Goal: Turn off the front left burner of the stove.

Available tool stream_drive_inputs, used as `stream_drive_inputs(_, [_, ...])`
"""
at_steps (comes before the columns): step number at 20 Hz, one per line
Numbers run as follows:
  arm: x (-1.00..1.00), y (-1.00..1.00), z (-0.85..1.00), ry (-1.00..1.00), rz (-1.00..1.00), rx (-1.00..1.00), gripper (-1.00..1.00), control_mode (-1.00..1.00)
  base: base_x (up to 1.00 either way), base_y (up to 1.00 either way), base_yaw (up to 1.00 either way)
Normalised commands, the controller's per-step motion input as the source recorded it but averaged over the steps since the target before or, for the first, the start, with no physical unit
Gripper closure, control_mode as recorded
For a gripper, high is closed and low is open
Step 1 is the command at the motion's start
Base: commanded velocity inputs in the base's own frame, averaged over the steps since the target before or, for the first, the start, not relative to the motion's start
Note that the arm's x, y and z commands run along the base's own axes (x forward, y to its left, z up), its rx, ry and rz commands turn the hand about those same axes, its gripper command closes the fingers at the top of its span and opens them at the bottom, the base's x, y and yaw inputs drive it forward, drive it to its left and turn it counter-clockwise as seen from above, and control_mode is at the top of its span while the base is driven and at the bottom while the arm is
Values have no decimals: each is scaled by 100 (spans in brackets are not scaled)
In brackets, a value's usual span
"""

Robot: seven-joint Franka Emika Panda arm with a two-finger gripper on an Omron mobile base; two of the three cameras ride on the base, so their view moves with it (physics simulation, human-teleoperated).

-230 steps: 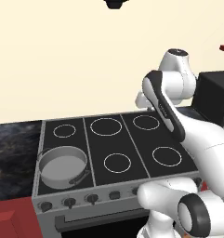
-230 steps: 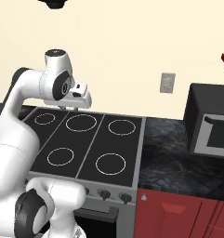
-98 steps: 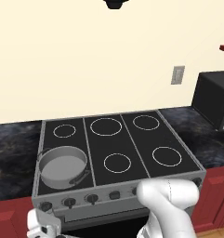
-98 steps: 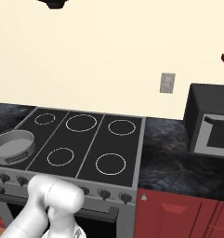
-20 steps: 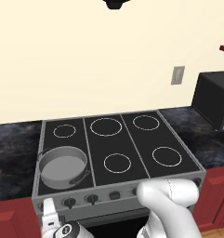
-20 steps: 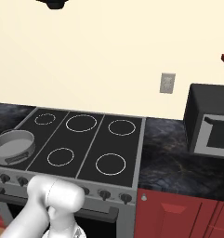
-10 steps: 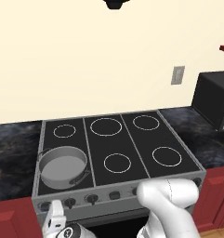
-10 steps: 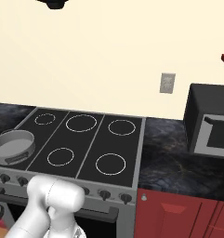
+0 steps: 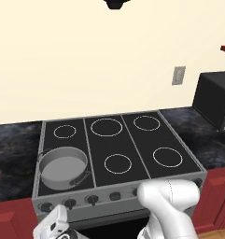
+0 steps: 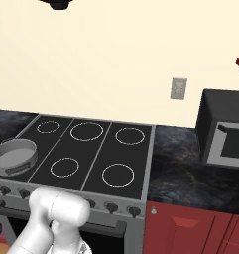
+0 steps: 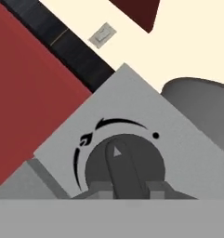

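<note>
Wide grey metal stove (image 9: 118,161) w/ black glass top & thin white rings sits btwn dark marbled counters; shallow round grey metal pan (image 9: 62,167) on its front left ring, black box-shaped microwave (image 10: 224,130) on counter to the right. White arm is bent low in front of the range, hand down by the left end of the knob row. In hand view the gripper (image 11: 126,189) is right up at a round dark knob (image 11: 124,165) w/ raised bar & small white arrow; fingertips (image 11: 100,188) sit either side of the bar, can't tell if they're clamped on it
</note>
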Motion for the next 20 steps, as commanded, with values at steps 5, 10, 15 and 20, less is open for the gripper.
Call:
stream_drive_inputs(5, [42,34,48,14,0,40,100,-100,0,0,0])
stream_drive_inputs(10, [46,29,51,17,0,42,100,-100,0,0,0])
stream_drive_inputs(15, [55,19,46,19,0,42,100,-100,0,0,0])
stream_drive_inputs(20, [58,8,42,22,0,44,100,-100,0,0,0])
